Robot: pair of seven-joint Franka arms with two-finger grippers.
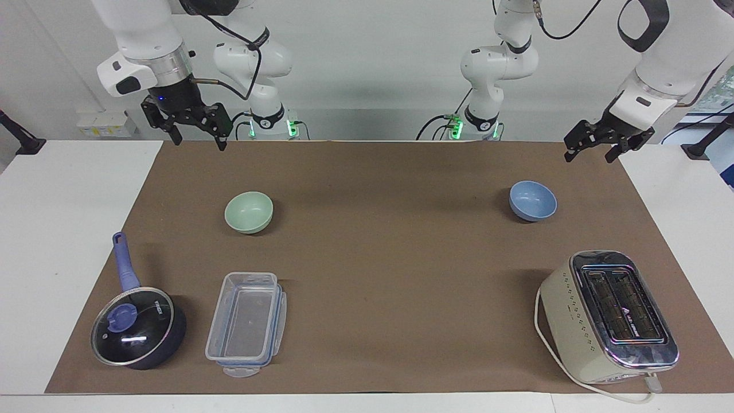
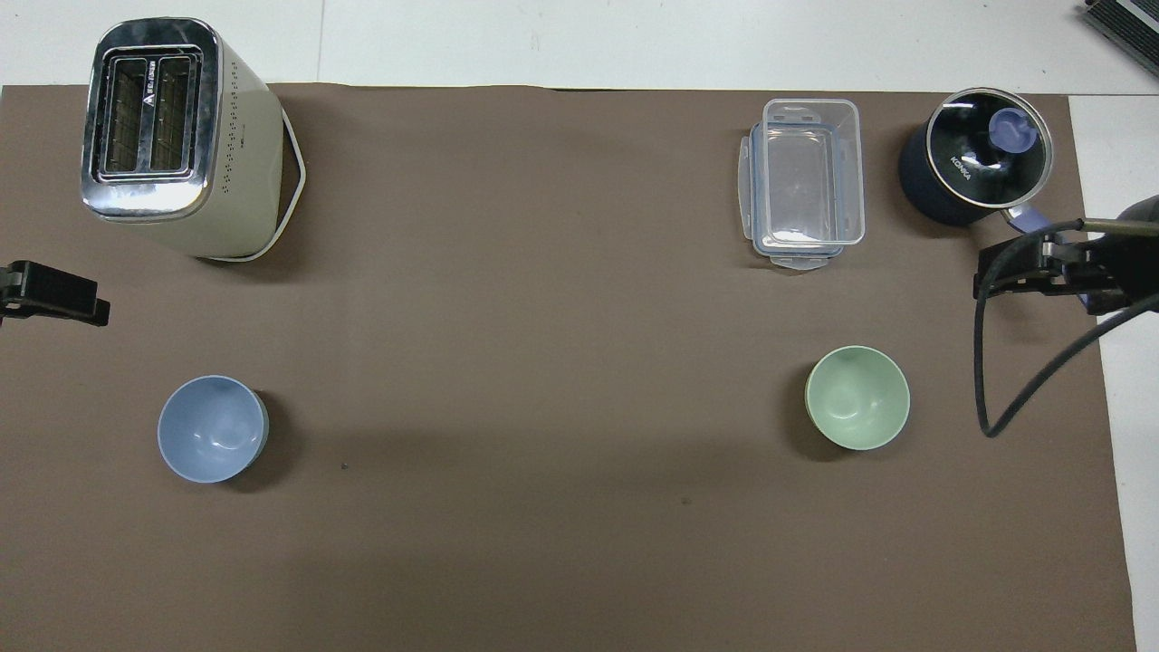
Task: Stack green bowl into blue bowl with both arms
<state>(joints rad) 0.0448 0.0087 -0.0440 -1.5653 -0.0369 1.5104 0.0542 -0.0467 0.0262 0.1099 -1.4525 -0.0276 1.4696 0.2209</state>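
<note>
The green bowl (image 1: pixel 248 212) (image 2: pixel 857 397) sits upright and empty on the brown mat toward the right arm's end of the table. The blue bowl (image 1: pixel 533 200) (image 2: pixel 212 428) sits upright and empty toward the left arm's end, well apart from it. My right gripper (image 1: pixel 198 140) (image 2: pixel 1005 276) hangs open in the air over the right arm's end of the mat, holding nothing. Over the mat at the other end, my left gripper (image 1: pixel 590 156) (image 2: pixel 63 303) is also raised, open and holding nothing. Neither gripper touches a bowl.
A cream toaster (image 1: pixel 608 315) (image 2: pixel 172 136) stands farther from the robots than the blue bowl. A clear lidded container (image 1: pixel 246 324) (image 2: pixel 806 181) and a dark blue saucepan (image 1: pixel 135 327) (image 2: pixel 973 158) with a glass lid lie farther out than the green bowl.
</note>
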